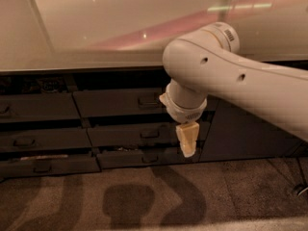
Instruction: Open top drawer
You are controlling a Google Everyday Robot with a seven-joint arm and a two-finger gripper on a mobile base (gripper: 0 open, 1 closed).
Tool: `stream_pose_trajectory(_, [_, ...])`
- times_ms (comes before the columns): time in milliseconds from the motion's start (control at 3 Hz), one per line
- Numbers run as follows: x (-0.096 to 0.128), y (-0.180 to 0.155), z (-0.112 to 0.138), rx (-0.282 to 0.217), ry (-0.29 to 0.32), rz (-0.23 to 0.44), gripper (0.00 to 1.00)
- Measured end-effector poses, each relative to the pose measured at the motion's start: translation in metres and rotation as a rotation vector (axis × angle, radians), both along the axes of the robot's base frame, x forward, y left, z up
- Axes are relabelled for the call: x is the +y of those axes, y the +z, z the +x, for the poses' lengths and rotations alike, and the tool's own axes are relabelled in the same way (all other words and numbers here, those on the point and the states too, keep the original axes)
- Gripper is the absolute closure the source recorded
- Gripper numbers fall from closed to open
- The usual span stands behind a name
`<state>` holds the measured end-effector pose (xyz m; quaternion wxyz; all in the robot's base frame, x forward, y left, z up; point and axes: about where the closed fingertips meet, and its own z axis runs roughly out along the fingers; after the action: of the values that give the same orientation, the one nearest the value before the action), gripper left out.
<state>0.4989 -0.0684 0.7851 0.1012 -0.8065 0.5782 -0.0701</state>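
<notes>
My pincer [186,139] hangs low, right of the top drawer [110,103] handle [147,100], probably lining up to reach it; whether it is wide or narrow I cannot tell.

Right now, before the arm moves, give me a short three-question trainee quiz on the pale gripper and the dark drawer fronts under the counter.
1. True or false: the pale cream gripper on the white arm is touching the small loop handle of the dark grey-brown top drawer.
2. Which way does the gripper point? A) straight up B) down toward the grey-brown carpet C) sideways to the left
3. Fill in: the drawer fronts under the pale glossy countertop stand in ___ rows.

Key: 1 false, the gripper hangs lower than that handle and to its right, apart from it. 2 B. 3 three.
</notes>
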Motion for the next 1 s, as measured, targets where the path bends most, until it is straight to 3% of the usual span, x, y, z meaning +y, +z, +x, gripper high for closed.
stream_pose_trajectory(333, [-0.01, -0.002, -0.024, -0.098, 0.05, -0.002, 0.0])
stream_pose_trajectory(667, [-0.008, -0.004, -0.017, -0.146, 0.05, 0.025, 0.0])
stream_pose_trajectory(1000, [-0.01, -0.004, -0.013, -0.133, 0.043, 0.018, 0.0])
